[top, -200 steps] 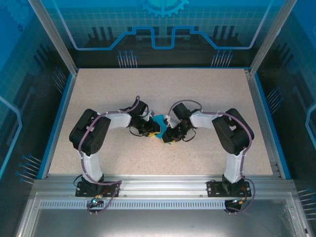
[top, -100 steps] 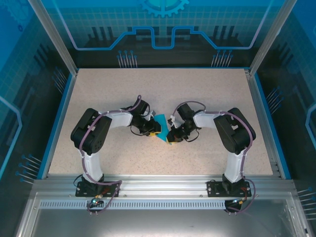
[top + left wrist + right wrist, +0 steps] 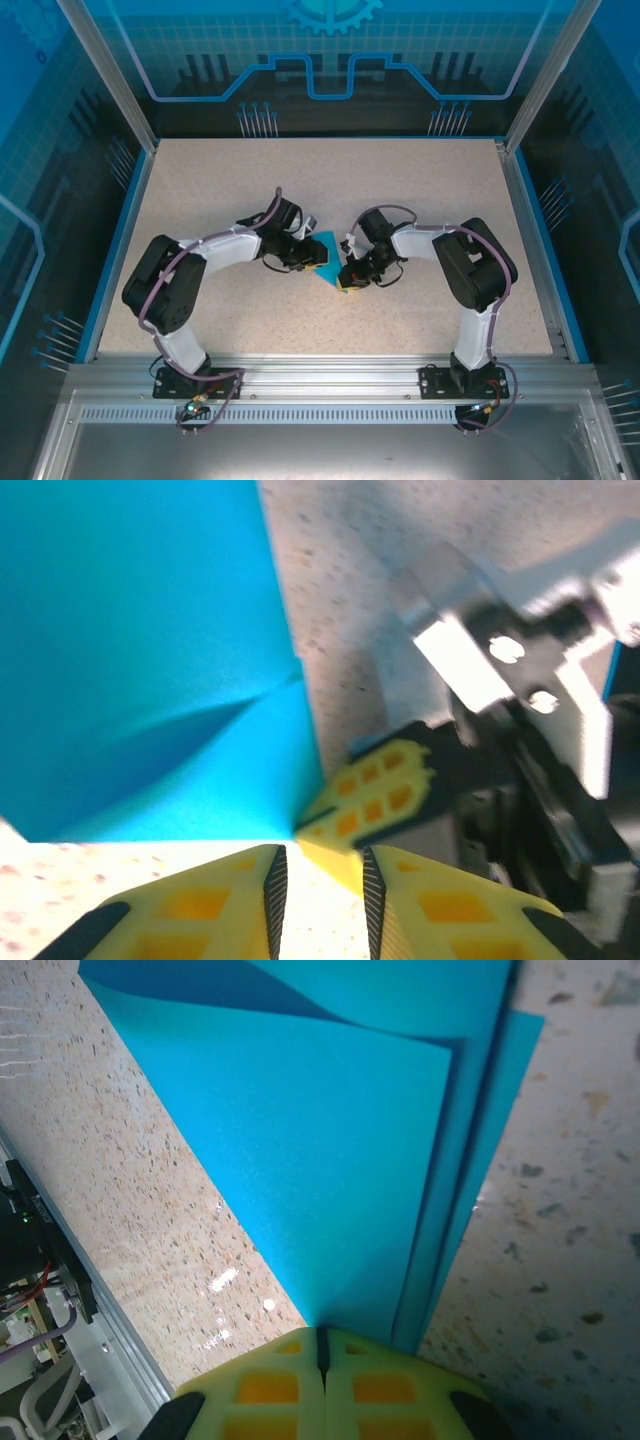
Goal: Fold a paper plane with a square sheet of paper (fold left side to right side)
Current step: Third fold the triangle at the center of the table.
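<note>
The right hand [image 3: 322, 1352] pinches the blue paper [image 3: 330, 1160] by its corner; the left hand [image 3: 318, 865], slightly parted and empty, has it at 11 o'clock.

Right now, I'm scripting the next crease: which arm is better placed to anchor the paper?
Right. The right hand is shut on the tip of the folded blue paper, pinching its layers. The left hand sits short of the paper, fingers slightly apart, holding nothing, so it seems freer to press.
</note>
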